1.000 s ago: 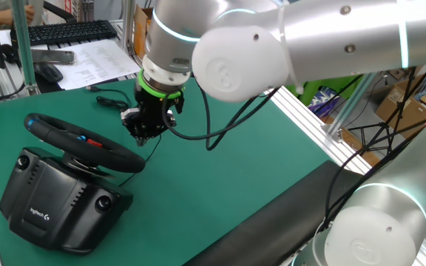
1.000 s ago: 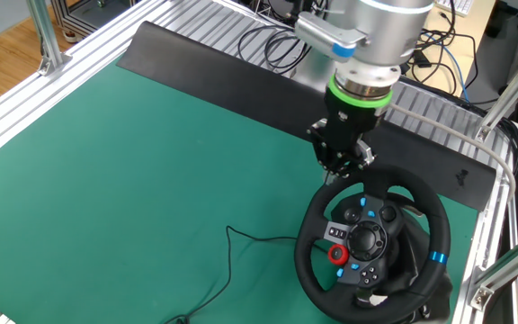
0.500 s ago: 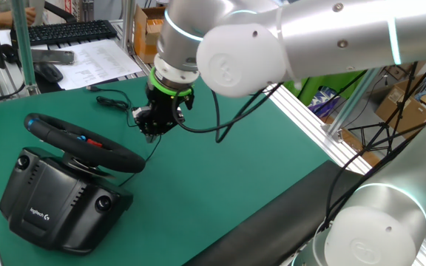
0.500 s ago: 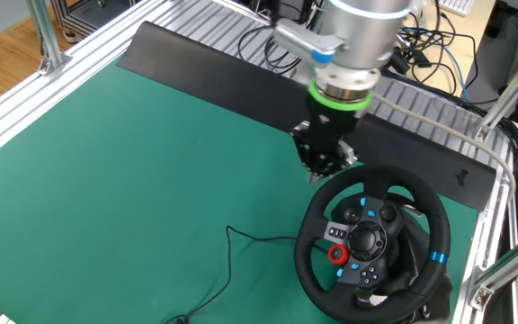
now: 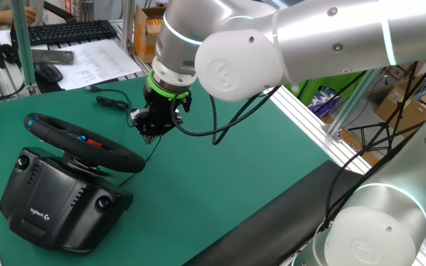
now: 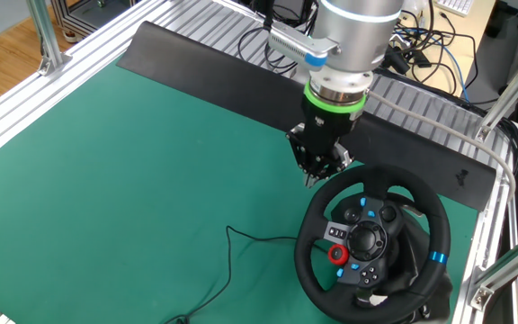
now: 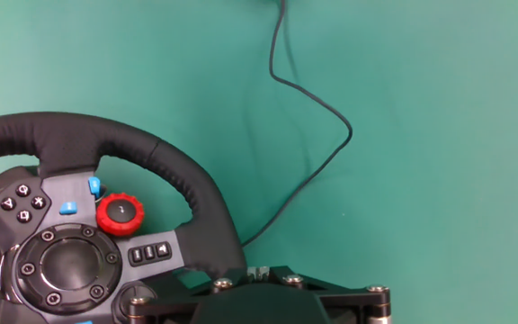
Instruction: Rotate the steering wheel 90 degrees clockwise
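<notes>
The steering wheel [image 5: 106,151] is a black rim on a boxy Logitech base [image 5: 58,201] at the mat's near left. In the other fixed view the steering wheel [image 6: 317,220] shows its hub with coloured buttons and a blue stripe [image 6: 438,257] at the right of the rim. My gripper [image 5: 149,134] hangs shut and empty just beyond the rim, apart from it, and it also shows in the other fixed view [image 6: 317,173]. In the hand view the steering wheel [image 7: 183,184] fills the lower left, and my gripper [image 7: 259,271] has its fingertips pressed together beside the rim.
A thin black cable [image 7: 317,117] trails over the green mat [image 6: 151,162] from the wheel. A black strip [image 6: 214,72] and aluminium rails border the mat's right side. A keyboard [image 5: 69,31], a mouse and papers lie beyond the mat.
My gripper has moved a little down and sideways near the wheel rim, leftward in the other fixed view. The wheel has not turned.
</notes>
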Controlling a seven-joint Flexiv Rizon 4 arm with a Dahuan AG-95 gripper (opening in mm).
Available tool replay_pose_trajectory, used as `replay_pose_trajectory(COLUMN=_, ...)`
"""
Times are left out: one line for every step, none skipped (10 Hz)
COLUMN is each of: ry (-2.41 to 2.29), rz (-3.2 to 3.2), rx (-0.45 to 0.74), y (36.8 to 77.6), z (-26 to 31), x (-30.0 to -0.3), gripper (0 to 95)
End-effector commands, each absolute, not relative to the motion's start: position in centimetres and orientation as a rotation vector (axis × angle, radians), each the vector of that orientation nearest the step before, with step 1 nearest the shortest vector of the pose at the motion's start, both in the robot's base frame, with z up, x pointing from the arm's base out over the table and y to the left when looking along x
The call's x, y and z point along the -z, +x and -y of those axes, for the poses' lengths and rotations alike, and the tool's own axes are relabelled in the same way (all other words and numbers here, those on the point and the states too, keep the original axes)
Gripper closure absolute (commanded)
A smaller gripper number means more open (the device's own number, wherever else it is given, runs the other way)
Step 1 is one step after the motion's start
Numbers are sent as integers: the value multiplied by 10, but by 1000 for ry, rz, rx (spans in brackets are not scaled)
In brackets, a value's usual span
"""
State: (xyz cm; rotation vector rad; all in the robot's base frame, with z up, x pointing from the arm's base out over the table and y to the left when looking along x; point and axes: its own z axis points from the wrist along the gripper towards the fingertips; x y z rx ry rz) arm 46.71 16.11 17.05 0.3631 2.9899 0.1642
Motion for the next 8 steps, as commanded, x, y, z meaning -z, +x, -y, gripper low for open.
replay_pose_trajectory(ry=373, rz=-2989, rx=-165, y=466, z=-161, x=-171, gripper=950)
replay_pose_trajectory(ry=379, rz=-2988, rx=-164, y=466, z=-161, x=-171, gripper=950)
replay_pose_trajectory(ry=386, rz=-2987, rx=-165, y=466, z=-161, x=-171, gripper=950)
replay_pose_trajectory(ry=391, rz=-2987, rx=-166, y=466, z=-161, x=-171, gripper=950)
replay_pose_trajectory(ry=401, rz=-2986, rx=-168, y=466, z=-161, x=-171, gripper=950)
replay_pose_trajectory(ry=410, rz=-2985, rx=-171, y=466, z=-161, x=-171, gripper=950)
replay_pose_trajectory(ry=415, rz=-2985, rx=-174, y=466, z=-161, x=-171, gripper=950)
replay_pose_trajectory(ry=421, rz=-2984, rx=-178, y=466, z=-161, x=-171, gripper=950)
